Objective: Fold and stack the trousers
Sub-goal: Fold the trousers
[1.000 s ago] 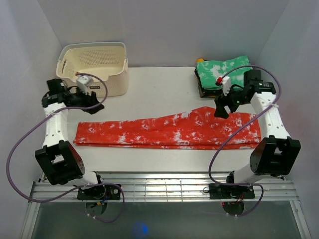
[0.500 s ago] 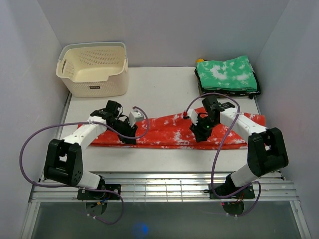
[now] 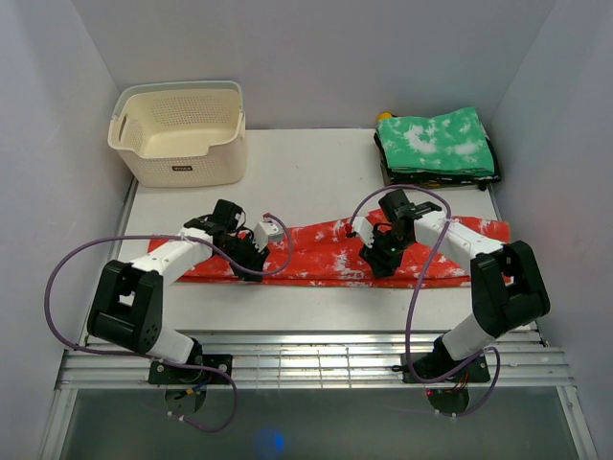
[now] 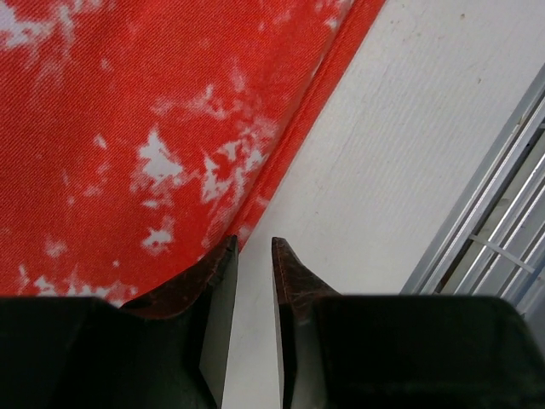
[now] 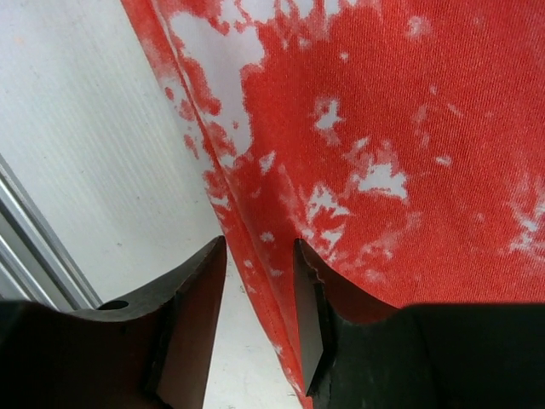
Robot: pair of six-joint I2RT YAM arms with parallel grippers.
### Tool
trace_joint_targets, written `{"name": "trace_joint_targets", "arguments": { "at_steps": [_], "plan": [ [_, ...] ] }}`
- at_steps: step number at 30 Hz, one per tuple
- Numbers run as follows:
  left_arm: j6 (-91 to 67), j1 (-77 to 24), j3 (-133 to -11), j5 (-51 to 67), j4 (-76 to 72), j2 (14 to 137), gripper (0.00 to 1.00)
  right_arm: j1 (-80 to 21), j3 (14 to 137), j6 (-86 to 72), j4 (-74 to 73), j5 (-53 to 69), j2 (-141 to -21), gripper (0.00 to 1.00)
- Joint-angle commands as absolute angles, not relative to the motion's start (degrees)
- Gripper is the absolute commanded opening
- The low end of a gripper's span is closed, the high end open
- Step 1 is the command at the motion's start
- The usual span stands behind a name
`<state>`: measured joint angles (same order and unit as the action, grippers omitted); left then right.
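Note:
The red trousers with white blotches (image 3: 326,254) lie flat and long across the table's middle. My left gripper (image 3: 253,267) is low at their near edge, left of the middle. In the left wrist view it (image 4: 254,243) is open by a narrow gap over bare table, its left finger on the hem of the red cloth (image 4: 128,128). My right gripper (image 3: 376,263) is low at the near edge, right of the middle. In the right wrist view it (image 5: 260,247) is open with the hem of the trousers (image 5: 383,128) between its fingers.
A stack of folded clothes with a green one on top (image 3: 436,144) sits at the back right. A cream basket (image 3: 177,129) stands at the back left. The metal rail of the table's near edge (image 3: 306,359) (image 4: 511,213) runs on the near side of both grippers.
Both arms swung in from the table's sides and came down to the trousers' near edge. In the last half second each shifted only slightly along it.

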<state>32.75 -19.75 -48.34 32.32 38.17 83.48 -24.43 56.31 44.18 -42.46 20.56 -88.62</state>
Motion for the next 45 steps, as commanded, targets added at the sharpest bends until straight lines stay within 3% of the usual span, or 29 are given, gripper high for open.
{"name": "trace_joint_targets", "arguments": {
  "at_steps": [1,6,10,15,21,31,35,37,45],
  "plan": [
    [33.66,-20.13,-49.57,31.90,36.56,83.58,0.34,-24.87,55.20,45.17,-40.17,18.81,-89.74,0.44],
    [34.71,-20.30,-49.75,31.55,36.56,84.37,0.35,-25.31,55.11,45.70,-40.43,18.46,-90.00,0.47],
    [35.68,-20.21,-49.48,31.81,36.65,84.29,0.33,-25.75,54.49,46.58,-41.31,18.63,-89.30,0.31],
    [37.61,-20.30,-48.78,32.78,38.22,83.76,0.17,-26.72,53.00,47.02,-42.01,18.46,-86.84,0.10],
    [40.08,-20.30,-47.64,32.87,40.17,80.25,0.00,-27.68,52.21,47.02,-42.45,18.02,-84.64,0.08],
    [41.75,-20.30,-43.86,31.55,41.84,76.38,0.00,-31.90,44.84,45.88,-38.69,13.19,-82.18,0.08],
    [38.94,-20.30,-44.91,30.76,39.91,75.24,0.16,-34.80,40.80,43.86,-33.58,7.93,-82.79,0.08],
    [38.41,-20.30,-45.61,30.32,39.64,75.23,0.19,-36.21,39.91,43.07,-32.18,6.42,-83.05,0.08],
    [34.55,-20.30,-45.70,30.32,35.78,77.34,0.15,-37.44,39.20,42.19,-29.71,2.99,-83.50,0.08]
  ]
}}
